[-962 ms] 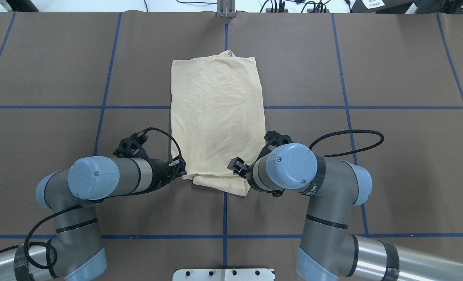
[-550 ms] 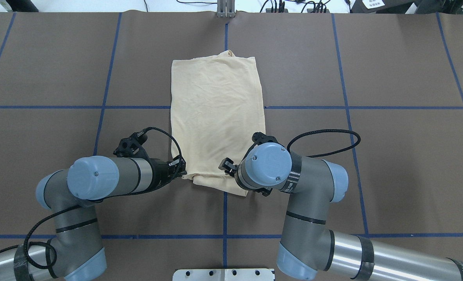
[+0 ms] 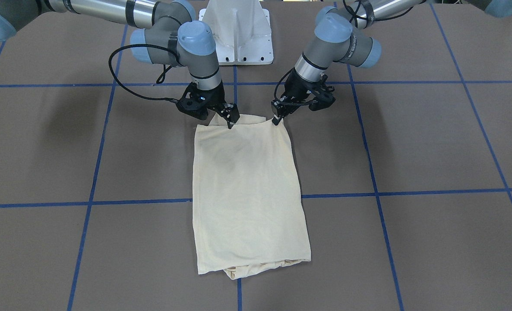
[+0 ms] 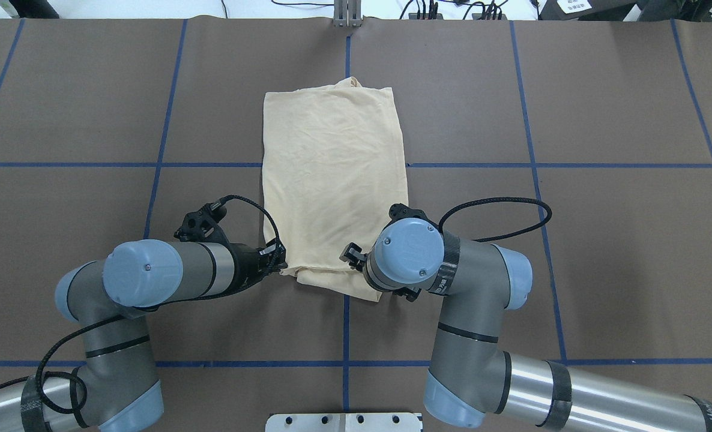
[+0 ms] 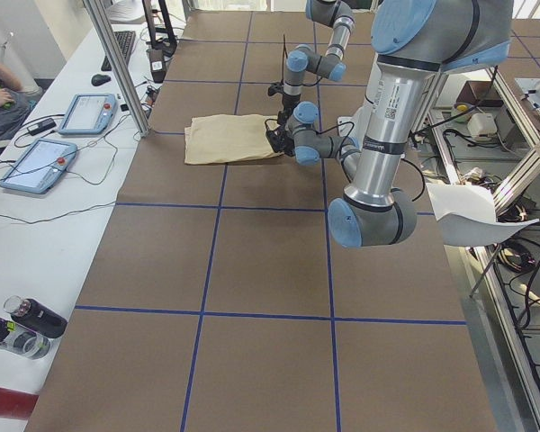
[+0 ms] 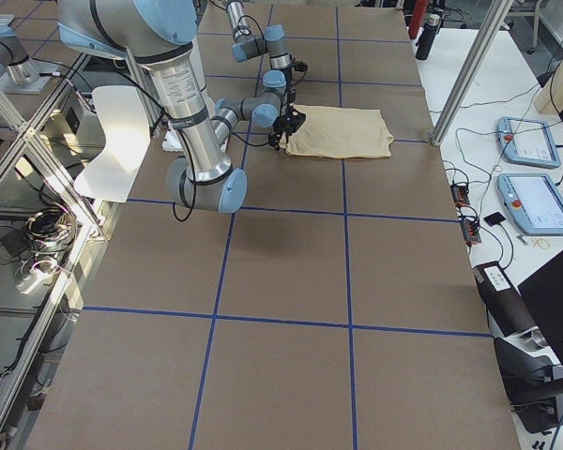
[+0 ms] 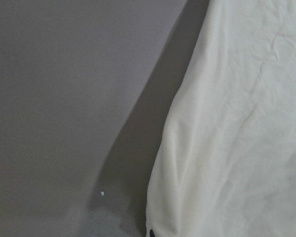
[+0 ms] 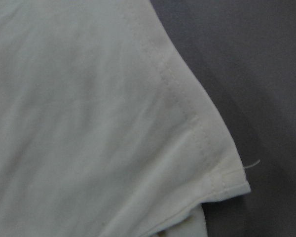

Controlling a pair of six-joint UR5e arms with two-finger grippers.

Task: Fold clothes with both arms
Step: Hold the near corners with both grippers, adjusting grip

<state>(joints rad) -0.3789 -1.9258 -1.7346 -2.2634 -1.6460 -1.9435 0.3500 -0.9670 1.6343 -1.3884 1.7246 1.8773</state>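
The folded shirt (image 3: 247,194) lies mid-worktop (image 3: 411,142) with open room on every side — left gripper (image 3: 276,119) pinched shut on its near-left corner, right gripper (image 3: 229,122) at the near hem, grip unclear, having slid leftward in the last second.

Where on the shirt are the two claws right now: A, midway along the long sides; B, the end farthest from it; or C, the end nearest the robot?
C: the left claw and the right claw both sit at the edge of the shirt nearest the base.
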